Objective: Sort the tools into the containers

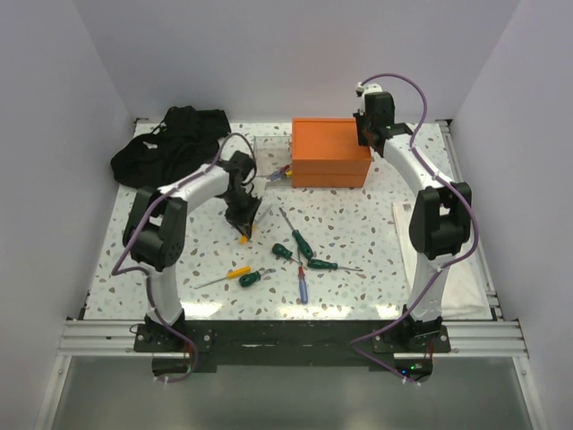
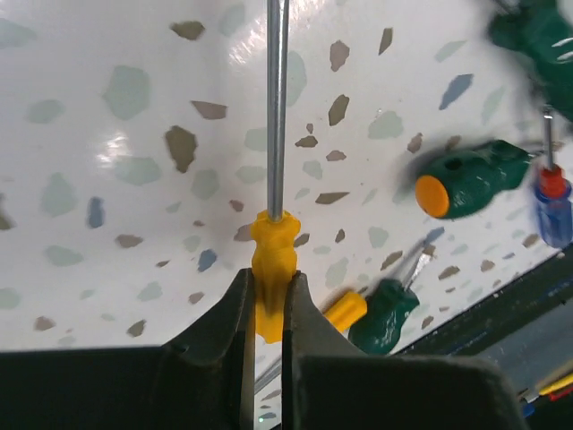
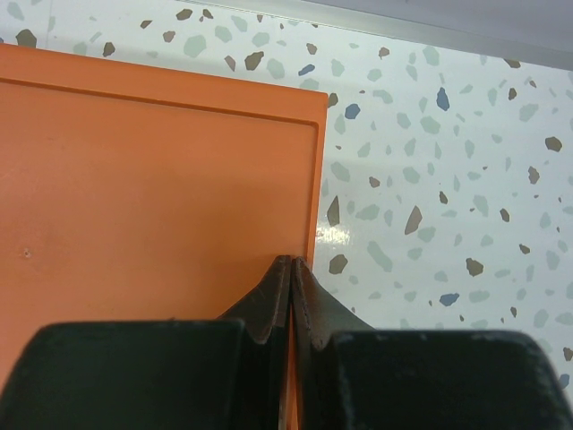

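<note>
The left gripper (image 2: 267,285) fills the bottom of the left wrist view, its two dark fingers (image 2: 228,313) pinched narrow on the handle of a yellow screwdriver (image 2: 274,244). The tool's long axis runs straight up the frame: handle low between the fingers, thin metal shaft pointing to the top edge. Left of the shaft there is only speckled tabletop (image 2: 107,179). To the right lie a green stubby screwdriver (image 2: 470,179), a second green one (image 2: 385,313) and a blue-handled one (image 2: 555,210), and the table's dark near edge crosses the lower right corner.

From above, the left gripper (image 1: 243,222) stands left of centre, with the loose screwdrivers (image 1: 295,237) scattered just below and right of it. The clear bin (image 1: 271,150) touches the left side of the orange box (image 1: 329,152) at the upper middle, and the black cloth (image 1: 170,143) sits at upper left.

The right gripper (image 3: 293,269) has its fingers pressed together on nothing, over the right edge of the orange box (image 3: 152,197), with speckled table to its right.
</note>
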`<act>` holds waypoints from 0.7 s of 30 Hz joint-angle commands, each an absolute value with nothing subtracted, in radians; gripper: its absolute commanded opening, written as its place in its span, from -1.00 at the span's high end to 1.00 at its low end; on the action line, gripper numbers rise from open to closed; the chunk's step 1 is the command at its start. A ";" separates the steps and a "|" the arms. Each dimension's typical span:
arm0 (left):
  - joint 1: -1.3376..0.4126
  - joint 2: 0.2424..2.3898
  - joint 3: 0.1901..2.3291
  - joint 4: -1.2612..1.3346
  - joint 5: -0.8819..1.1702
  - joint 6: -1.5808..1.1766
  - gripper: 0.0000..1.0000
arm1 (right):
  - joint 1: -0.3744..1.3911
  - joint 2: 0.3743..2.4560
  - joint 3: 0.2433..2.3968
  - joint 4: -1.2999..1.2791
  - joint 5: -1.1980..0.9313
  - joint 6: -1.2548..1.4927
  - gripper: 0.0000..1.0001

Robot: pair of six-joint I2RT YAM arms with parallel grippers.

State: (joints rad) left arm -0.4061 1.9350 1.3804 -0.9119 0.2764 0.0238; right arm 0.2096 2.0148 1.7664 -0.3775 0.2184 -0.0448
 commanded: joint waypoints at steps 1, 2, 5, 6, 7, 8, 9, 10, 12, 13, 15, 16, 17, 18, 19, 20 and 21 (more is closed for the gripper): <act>-0.259 1.870 1.685 -1.247 0.527 0.410 1.00 | 0.206 2.095 1.744 -0.554 0.219 -0.046 0.95; -0.238 1.885 1.741 -1.284 0.544 0.443 1.00 | 0.204 2.097 1.747 -0.552 0.222 -0.048 0.95; -0.160 1.928 1.871 -1.221 0.613 0.428 1.00 | 0.206 2.103 1.749 -0.549 0.227 -0.052 0.95; -0.158 1.939 1.881 -1.171 0.627 0.401 1.00 | 0.206 2.103 1.747 -0.549 0.227 -0.052 0.95; -0.158 1.947 1.891 -1.072 0.632 0.353 1.00 | 0.206 2.105 1.749 -0.549 0.222 -0.051 0.95; -0.160 1.957 1.894 -1.018 0.637 0.319 1.00 | 0.207 2.106 1.752 -0.551 0.222 -0.051 0.95; -0.160 1.982 1.898 -0.961 0.635 0.275 1.00 | 0.209 2.108 1.753 -0.551 0.222 -0.051 0.95; -0.163 1.999 1.913 -0.854 0.624 0.167 1.00 | 0.209 2.108 1.755 -0.552 0.224 -0.052 0.95; -0.169 2.071 1.945 -0.769 0.606 0.057 1.00 | 0.212 2.112 1.759 -0.549 0.230 -0.055 0.95; -0.172 2.095 1.977 -0.703 0.606 -0.034 1.00 | 0.213 2.114 1.761 -0.549 0.232 -0.055 0.95; -0.193 2.163 2.012 -0.655 0.588 -0.078 1.00 | 0.219 2.118 1.767 -0.549 0.230 -0.057 0.95; -0.202 2.183 2.052 -0.626 0.577 -0.095 1.00 | 0.221 2.120 1.769 -0.549 0.230 -0.058 0.95; -0.222 2.213 2.072 -0.615 0.574 -0.098 1.00 | 0.222 2.120 1.770 -0.551 0.230 -0.058 0.95; -0.232 2.226 2.100 -0.608 0.581 -0.109 1.00 | 0.222 2.120 1.770 -0.549 0.230 -0.060 0.95; -0.238 2.236 2.108 -0.592 0.580 -0.117 1.00 | 0.224 2.120 1.770 -0.549 0.233 -0.060 0.95; -0.251 2.252 2.109 -0.585 0.577 -0.127 1.00 | 0.225 2.120 1.769 -0.548 0.232 -0.060 0.95; -0.256 2.261 2.108 -0.587 0.552 -0.138 0.99 | 0.227 2.120 1.769 -0.545 0.233 -0.061 0.95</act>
State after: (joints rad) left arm -0.2142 2.2635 2.0369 -0.6926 0.5636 -0.0395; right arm 0.2180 2.0411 1.8019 -0.3836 0.2367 -0.0536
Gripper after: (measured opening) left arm 0.117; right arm 0.029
